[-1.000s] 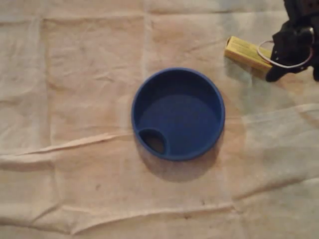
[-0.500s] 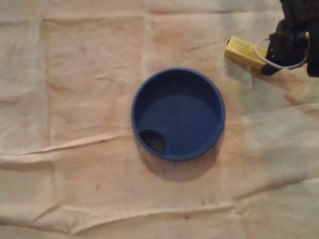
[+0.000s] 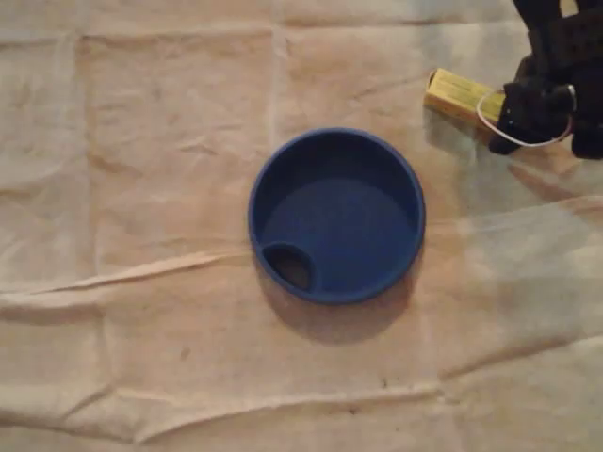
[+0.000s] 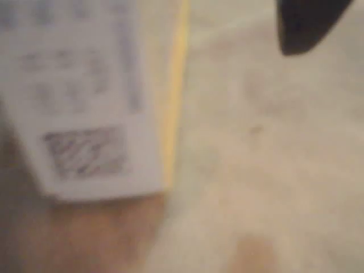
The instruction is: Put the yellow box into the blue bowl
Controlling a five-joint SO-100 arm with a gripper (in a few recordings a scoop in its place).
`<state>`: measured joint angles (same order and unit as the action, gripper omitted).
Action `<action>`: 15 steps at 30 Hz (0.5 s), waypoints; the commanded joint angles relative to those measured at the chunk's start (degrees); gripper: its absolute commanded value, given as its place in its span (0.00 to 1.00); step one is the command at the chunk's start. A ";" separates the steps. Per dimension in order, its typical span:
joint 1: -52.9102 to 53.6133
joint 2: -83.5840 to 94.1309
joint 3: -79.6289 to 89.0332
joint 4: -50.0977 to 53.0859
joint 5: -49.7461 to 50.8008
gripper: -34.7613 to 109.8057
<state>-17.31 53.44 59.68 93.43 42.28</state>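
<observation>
The yellow box lies flat on the cloth at the top right of the overhead view, up and to the right of the round blue bowl, which has nothing in it. My black gripper hangs over the box's right end and hides it. In the wrist view the box is very near and blurred, showing a white printed face with a yellow edge. One dark fingertip stands to its right with bare cloth between them, so the jaws look open.
A creased beige cloth covers the whole table, with raised folds along the lower part. A white cable loop hangs from the arm beside the box.
The gripper has shifted down and slightly left over the box's right end. Box and bowl have stayed in place.
</observation>
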 commanded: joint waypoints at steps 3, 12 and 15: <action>0.00 2.02 -1.49 -0.26 -0.18 0.45; 0.62 2.02 -1.49 -0.44 -0.18 0.29; 0.62 2.02 -1.49 -0.44 -0.18 0.23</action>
<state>-17.31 53.44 59.68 93.34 42.28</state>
